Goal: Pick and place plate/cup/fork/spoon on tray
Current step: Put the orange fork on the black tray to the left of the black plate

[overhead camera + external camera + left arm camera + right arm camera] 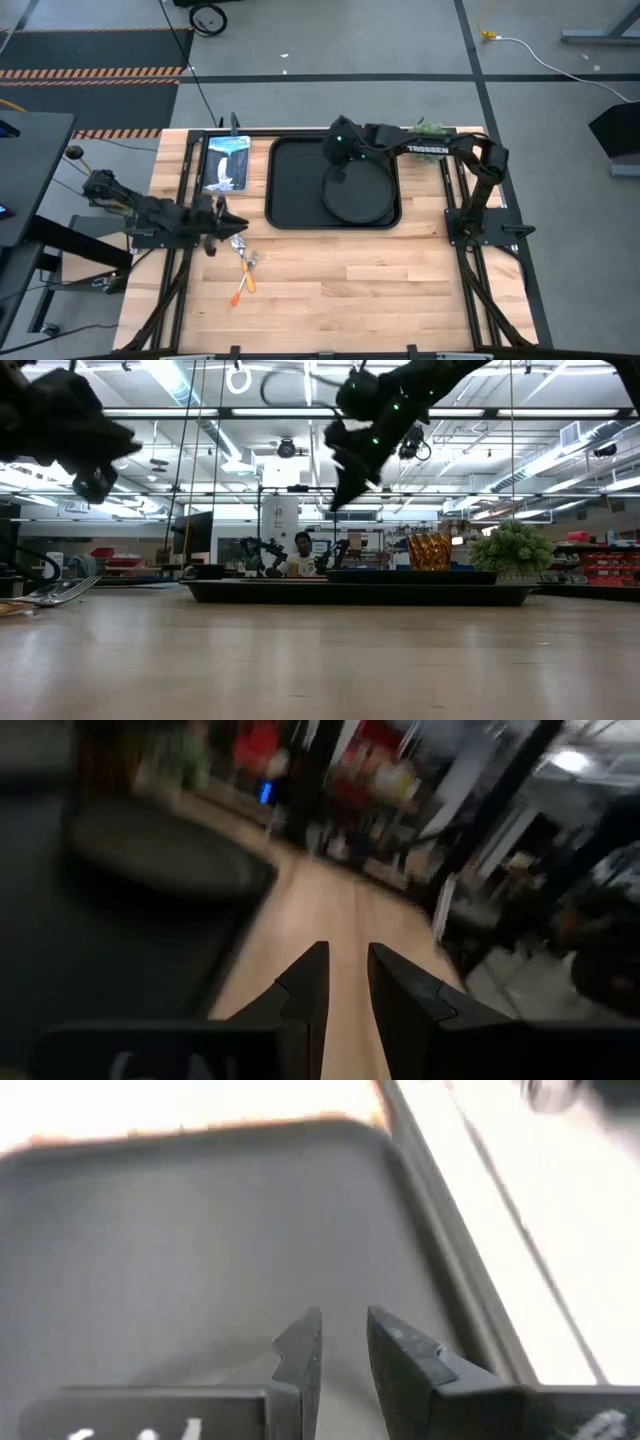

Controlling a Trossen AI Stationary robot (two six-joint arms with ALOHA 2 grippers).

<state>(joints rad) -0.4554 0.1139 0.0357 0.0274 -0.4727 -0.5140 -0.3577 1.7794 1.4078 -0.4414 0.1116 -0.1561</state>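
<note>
The black tray [285, 180] lies at the table's far middle, and the round black plate [357, 195] lies flat in its right half. My right gripper [340, 168] hangs above the plate's far-left rim, pointing down, fingers close together and empty; its wrist view shows the tray floor [200, 1230]. The fork and spoon [244, 268], with orange handles, lie crossed on the wood near the left. My left gripper [238, 222] hovers just beyond them, fingers close together and empty. The amber cup [430, 550] stands beyond the tray.
A flat picture card [225, 162] lies left of the tray. A small green plant [432, 127] stands at the far edge, right of the cup. Bare wood stretches along the near half of the table [380, 290]. A person sits far off in the room [302, 556].
</note>
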